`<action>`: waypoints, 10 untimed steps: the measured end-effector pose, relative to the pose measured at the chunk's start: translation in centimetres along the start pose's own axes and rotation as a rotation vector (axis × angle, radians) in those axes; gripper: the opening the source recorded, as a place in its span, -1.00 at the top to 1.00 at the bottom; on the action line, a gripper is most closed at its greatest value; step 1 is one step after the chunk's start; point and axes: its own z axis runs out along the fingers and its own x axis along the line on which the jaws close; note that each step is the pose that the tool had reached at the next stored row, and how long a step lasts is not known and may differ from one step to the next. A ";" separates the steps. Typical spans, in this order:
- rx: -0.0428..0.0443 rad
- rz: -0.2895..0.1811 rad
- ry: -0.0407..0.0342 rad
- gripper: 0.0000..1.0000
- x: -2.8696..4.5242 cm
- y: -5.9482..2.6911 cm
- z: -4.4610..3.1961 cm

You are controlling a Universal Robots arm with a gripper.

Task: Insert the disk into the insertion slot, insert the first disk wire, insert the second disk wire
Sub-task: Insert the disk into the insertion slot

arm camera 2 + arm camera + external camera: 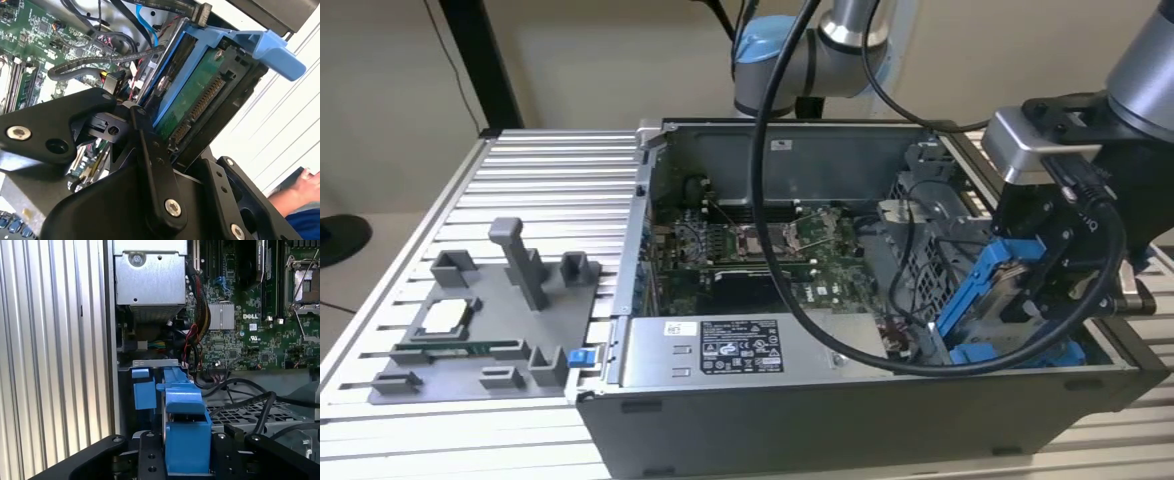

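My gripper is shut on the disk, a drive in a bright blue carrier. The disk hangs tilted over the case corner at the exterior view's right. In the second wrist view the disk shows its green board and connector row between the black fingers. The first wrist view has the blue carrier clamped in the gripper, just short of the insertion slot with its blue fittings. The slot lies below the disk. Loose black cables run beside the bay; which are the disk wires I cannot tell.
The open computer case holds a green motherboard, a labelled grey power-supply box and a perforated cage. A grey fixture plate lies on the slatted table at the exterior view's left. A person's hand rests beyond the case.
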 end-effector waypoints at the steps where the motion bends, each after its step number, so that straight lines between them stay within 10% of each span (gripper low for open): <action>1: 0.0000 0.000 0.0000 1.00 0.00 0.00 0.00; 2: 0.0000 0.000 -0.0001 1.00 0.00 0.00 0.01; 3: -0.0001 0.000 0.0002 -1.00 0.00 0.00 0.00; 10: -0.0028 0.000 0.0000 -1.00 -0.01 0.00 -0.16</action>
